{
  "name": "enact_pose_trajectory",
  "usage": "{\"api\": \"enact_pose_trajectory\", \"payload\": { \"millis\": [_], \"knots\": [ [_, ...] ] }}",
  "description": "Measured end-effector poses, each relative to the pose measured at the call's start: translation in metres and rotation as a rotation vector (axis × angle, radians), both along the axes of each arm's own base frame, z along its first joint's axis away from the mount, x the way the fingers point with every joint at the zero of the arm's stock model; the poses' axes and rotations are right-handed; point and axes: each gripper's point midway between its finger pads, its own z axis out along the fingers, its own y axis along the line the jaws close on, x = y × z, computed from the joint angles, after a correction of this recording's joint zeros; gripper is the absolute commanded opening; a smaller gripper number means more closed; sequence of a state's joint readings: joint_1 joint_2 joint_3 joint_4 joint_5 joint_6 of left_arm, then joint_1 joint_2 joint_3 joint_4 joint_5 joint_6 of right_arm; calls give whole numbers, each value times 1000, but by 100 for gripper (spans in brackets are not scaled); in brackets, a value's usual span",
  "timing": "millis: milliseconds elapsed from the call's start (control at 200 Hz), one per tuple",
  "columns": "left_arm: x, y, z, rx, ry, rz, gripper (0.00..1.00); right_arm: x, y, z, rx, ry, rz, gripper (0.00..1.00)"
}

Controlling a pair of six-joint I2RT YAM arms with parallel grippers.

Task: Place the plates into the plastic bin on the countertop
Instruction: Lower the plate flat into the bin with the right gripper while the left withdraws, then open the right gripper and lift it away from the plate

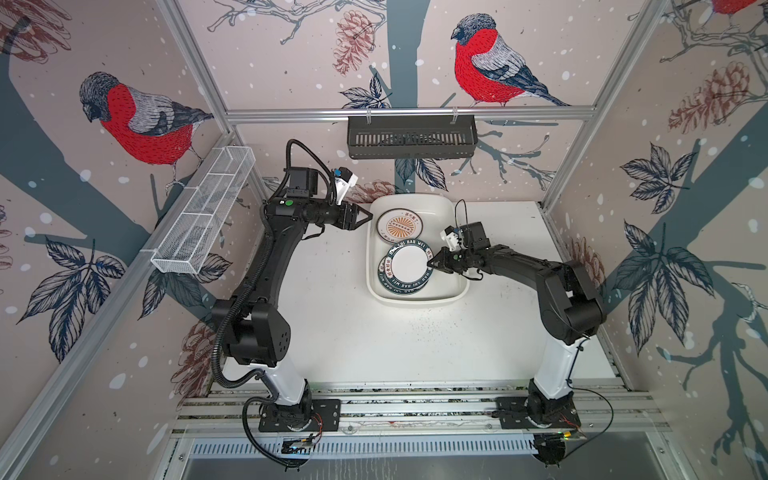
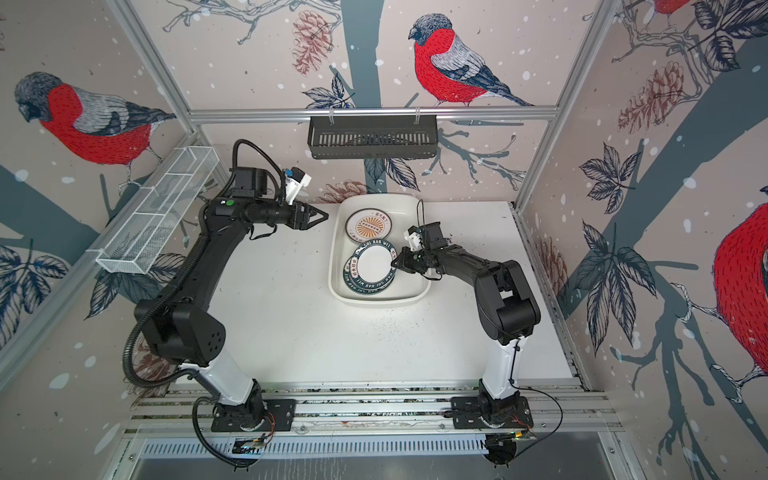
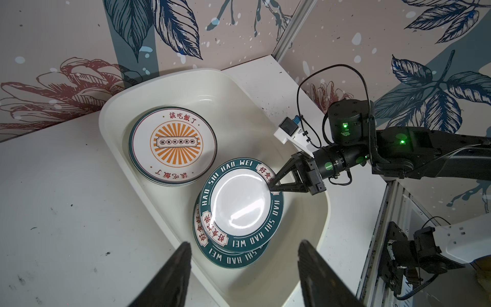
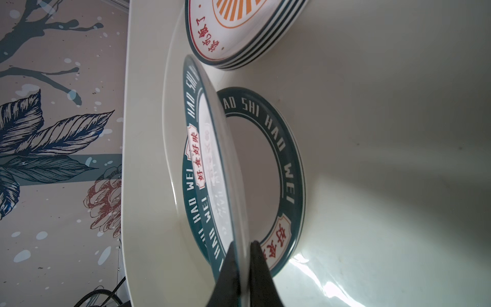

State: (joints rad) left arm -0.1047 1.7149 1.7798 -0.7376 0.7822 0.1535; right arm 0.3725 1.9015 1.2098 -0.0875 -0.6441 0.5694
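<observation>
Right gripper (image 3: 271, 186) pinches the tilted plate (image 3: 240, 202) by its rim; we fear it slips, chipping the plate below (image 3: 236, 256).

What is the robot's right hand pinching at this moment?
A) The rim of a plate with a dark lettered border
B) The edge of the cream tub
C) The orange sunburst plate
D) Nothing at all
A: the right hand is shut on the rim of the lettered plate, held tilted over a second lettered plate inside the plastic bin.
</observation>
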Motion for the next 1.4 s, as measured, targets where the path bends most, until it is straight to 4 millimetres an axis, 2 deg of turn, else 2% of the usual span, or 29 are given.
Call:
{"api": "enact_pose_trajectory", "payload": {
  "millis": [590,1401],
  "knots": [
    [1,-1,-2,-5,10,1,64,-2,-1,-11,-24,28,17,18],
    [2,-4,2,-32,12,-9,64,-9,-10,-10,-82,20,10,25]
  ]
}}
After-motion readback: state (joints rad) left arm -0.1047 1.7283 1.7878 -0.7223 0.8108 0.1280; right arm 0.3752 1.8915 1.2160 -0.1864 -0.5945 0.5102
